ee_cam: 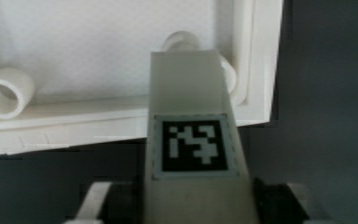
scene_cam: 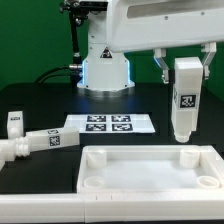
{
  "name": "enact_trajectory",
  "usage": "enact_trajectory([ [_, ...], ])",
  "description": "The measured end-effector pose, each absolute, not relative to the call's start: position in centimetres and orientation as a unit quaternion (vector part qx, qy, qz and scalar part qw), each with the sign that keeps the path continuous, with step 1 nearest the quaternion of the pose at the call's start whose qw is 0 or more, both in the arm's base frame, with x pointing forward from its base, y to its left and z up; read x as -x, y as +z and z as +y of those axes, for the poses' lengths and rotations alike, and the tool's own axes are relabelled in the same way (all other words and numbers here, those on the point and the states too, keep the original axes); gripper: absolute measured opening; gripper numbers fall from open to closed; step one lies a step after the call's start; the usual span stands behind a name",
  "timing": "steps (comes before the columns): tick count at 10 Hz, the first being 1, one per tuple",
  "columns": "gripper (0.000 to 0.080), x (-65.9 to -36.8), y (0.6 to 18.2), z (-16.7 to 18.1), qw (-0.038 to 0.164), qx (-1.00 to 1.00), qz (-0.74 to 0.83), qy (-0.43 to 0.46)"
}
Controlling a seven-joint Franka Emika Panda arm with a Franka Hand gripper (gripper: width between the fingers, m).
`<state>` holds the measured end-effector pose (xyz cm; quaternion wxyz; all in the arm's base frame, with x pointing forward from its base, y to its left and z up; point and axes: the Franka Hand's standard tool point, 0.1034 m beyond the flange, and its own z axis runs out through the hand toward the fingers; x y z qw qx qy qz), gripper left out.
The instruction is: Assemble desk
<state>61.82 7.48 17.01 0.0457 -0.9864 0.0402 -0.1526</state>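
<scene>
exterior view: claw (scene_cam: 185,70) clamped on a white leg (scene_cam: 184,120), one finger each side of its upper part. leg hangs upright, tag (scene_cam: 186,98) facing the camera. its lower end is just over the far corner of the desk top (scene_cam: 140,172) on the exterior view's right; cannot tell if it touches. desk top lies flat at the front of the dark counter (scene_cam: 40,178), rim up, round holes in the corners. loose legs (scene_cam: 42,139) lie on the counter at the exterior view's left, apart from the desk top. marker board (scene_cam: 105,125) lies flat behind the desk top, in front of the robot base (scene_cam: 105,70).

wrist view: leg (ee_cam: 202,100) runs away from the camera, tag (ee_cam: 199,143) on the facing side. claw (ee_cam: 190,205) has its fingers (ee_cam: 101,200) either side of the near end, pressed on it. far end of the leg sits at a corner hole (ee_cam: 185,42) of the desk top (ee_cam: 87,40) and covers most of it. second round hole (ee_cam: 2,97) shows along the rim. dark counter (ee_cam: 327,100) lies beside the desk top.
</scene>
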Motion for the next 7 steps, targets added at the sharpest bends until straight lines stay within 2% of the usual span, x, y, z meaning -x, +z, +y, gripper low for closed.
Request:
enact_trajectory([
  [2,0.0284,-61.7,16.2,8.1,0.038,0.986,0.021,-0.159],
  [4,0.0284,-63.5,16.2,9.5,0.036,0.985,0.002,-0.171],
  [7,0.0284,-63.8,15.8,9.7,0.035,0.982,-0.005,-0.183],
])
